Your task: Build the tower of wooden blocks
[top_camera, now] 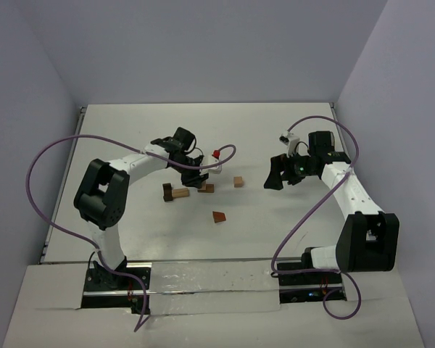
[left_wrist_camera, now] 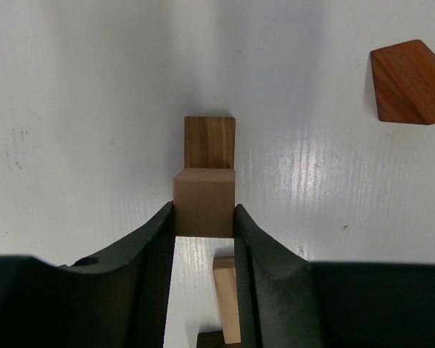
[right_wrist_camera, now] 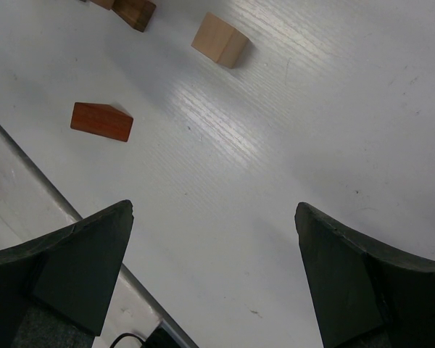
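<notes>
Held piece: a tan block (left_wrist_camera: pixel 204 203), a plain light cube, is pinched squarely between the fingers of my left gripper (left_wrist_camera: pixel 204 212).
Wood block tower: not built yet; its pieces lie loose on the surface (left_wrist_camera: pixel 72 87) under and around that gripper.
Step in hand: my judgement is that I am setting the tan block onto the darker brown block (left_wrist_camera: pixel 209 142) just ahead of my fingertips. I cannot tell whether the two touch.
Doing it well: square the tan block's edges to the brown one, lower it straight and slowly, and let go only once it sits flat, opening gently so nothing gets nudged.
Look of the pieces: small smooth wood with visible grain. A tan stick (left_wrist_camera: pixel 227 297) lies behind the held block, between my fingers. A reddish-brown wedge (left_wrist_camera: pixel 412 81) with one slanted face lies well off to the gripper's right.
Right gripper (right_wrist_camera: pixel 214 209): spread wide and holding nothing, hovering over bare surface, with a loose tan cube (right_wrist_camera: pixel 219 39) well ahead of it.
</notes>
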Controlling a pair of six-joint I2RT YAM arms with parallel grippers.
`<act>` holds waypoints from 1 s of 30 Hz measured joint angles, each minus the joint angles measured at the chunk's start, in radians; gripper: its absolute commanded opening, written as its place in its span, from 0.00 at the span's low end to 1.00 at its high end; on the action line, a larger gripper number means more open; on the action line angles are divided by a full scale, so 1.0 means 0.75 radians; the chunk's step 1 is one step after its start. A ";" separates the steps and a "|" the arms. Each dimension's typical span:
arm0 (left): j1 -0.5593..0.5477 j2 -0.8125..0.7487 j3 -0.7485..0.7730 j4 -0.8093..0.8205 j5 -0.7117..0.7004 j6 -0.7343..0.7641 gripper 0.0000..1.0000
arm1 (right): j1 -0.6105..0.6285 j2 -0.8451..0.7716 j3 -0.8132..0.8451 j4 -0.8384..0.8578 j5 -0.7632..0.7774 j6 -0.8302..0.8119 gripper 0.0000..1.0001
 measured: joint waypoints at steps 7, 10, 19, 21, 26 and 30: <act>-0.009 0.000 0.000 0.000 -0.001 0.000 0.39 | 0.000 0.003 0.000 0.000 0.000 0.000 1.00; -0.011 0.002 0.000 0.000 0.000 0.000 0.41 | 0.000 0.003 0.000 0.000 0.000 0.000 1.00; -0.014 0.023 0.009 0.002 0.000 -0.005 0.41 | 0.000 0.003 -0.001 0.000 -0.001 0.000 1.00; -0.014 0.023 0.009 0.002 0.000 -0.006 0.42 | 0.000 0.003 -0.001 0.000 -0.002 0.000 1.00; -0.014 0.023 0.009 0.002 0.000 -0.012 0.42 | 0.000 0.003 -0.001 0.000 -0.004 0.000 1.00; -0.014 0.023 0.009 0.002 0.000 -0.015 0.42 | 0.000 0.003 -0.002 0.001 -0.004 0.000 1.00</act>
